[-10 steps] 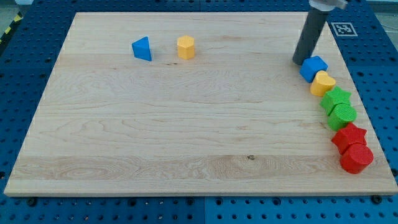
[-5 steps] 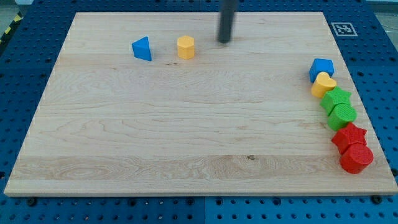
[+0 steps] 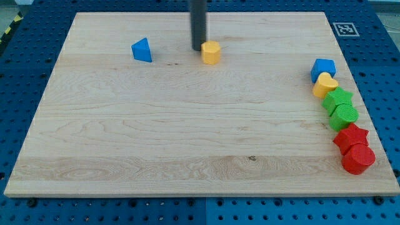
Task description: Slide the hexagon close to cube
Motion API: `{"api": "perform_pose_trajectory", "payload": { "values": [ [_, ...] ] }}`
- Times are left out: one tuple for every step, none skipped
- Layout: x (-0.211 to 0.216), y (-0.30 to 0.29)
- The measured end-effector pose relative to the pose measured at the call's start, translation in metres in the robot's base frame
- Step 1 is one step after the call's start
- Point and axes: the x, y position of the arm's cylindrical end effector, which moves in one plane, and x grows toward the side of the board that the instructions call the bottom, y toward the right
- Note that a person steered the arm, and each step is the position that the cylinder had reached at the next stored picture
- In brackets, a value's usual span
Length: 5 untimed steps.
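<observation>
The yellow hexagon point(image 3: 211, 52) sits on the wooden desk point(image 3: 187, 137) near the far edge, a little right of the middle of that edge. My tip point(image 3: 198, 49) stands just at the hexagon's left side, touching it or nearly so; the dark rod rises straight up from there and runs out of the view's top. There is no claw on this arm, only the plain rod, so nothing is gripped or held.

The blue cube point(image 3: 323, 70) is well apart from the hexagon, close to the desk's right edge and toward the far right corner. It heads a line of blocks that runs down along that right edge. Just below it and touching it lies a yellow heart point(image 3: 325, 85). Next come two green blocks pressed together, a green star point(image 3: 338, 99) and a green rounded block point(image 3: 344, 116) whose shape I cannot make out for sure. Below them are a red star point(image 3: 350, 137) and a red rounded block point(image 3: 359, 159), also touching, the last one nearing the near right corner.

A blue triangle point(image 3: 142, 50) lies alone toward the far left corner, to the left of my tip and apart from it. A black-and-white marker tag point(image 3: 344, 29) is fixed just off the desk's far right corner.
</observation>
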Motion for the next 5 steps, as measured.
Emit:
{"api": "perform_pose_trajectory", "payload": {
  "values": [
    [0.0,0.039],
    [0.0,0.003],
    [0.005,-0.031],
    [0.026,-0.01],
    [0.032,0.058]
  ]
}}
